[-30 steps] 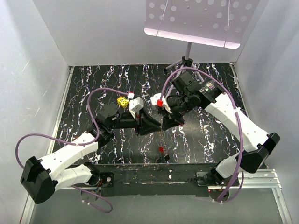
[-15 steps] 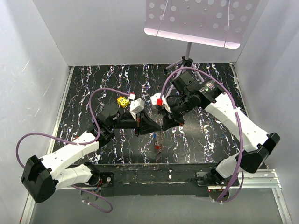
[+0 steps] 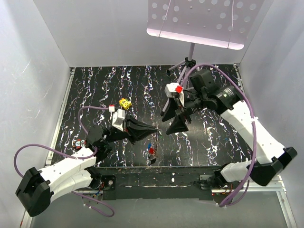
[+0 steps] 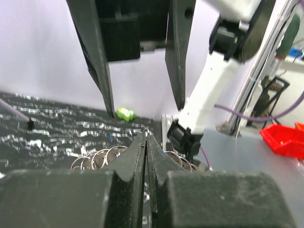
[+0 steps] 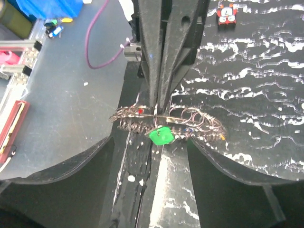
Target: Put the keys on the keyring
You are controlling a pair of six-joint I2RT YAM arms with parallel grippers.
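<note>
the left gripper (image 3: 155, 130) clenched the keyring (image 5: 166, 118), green key (image 5: 161, 137) dangling, its long axis crosswise just near-left of the released right gripper (image 3: 165, 126)

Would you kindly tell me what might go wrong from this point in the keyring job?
The left pincer pinches the thin keyring by its tips alone, so it may twist or slip. The green key hanging there could snag on the open right pincer as it closes in.
</note>
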